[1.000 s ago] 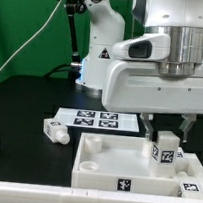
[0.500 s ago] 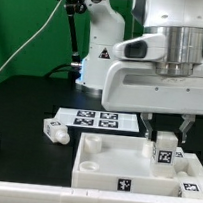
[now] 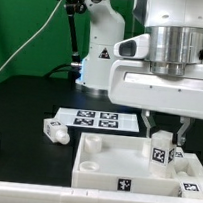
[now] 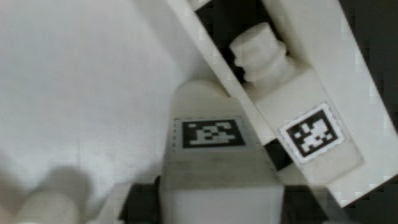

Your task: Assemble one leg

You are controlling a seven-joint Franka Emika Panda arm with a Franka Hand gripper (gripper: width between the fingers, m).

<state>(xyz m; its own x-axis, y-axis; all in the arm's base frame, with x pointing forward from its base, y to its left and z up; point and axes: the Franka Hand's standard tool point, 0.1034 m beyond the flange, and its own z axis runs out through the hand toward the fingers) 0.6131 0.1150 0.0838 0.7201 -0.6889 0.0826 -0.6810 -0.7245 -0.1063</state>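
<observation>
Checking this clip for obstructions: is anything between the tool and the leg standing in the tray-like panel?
Nothing visible. The tool sits right over the leg, which stands upright in the white panel.

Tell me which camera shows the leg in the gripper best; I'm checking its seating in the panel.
The exterior view: the leg stands upright between the gripper fingers at the panel's corner. The wrist view shows the leg only as a close, cropped tagged face.

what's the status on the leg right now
Gripper over the tray-like panel, fingers either side of the leg; grip not confirmable. Leg upright in the panel's corner. Second leg loose by the marker board. Nothing blocking.
</observation>
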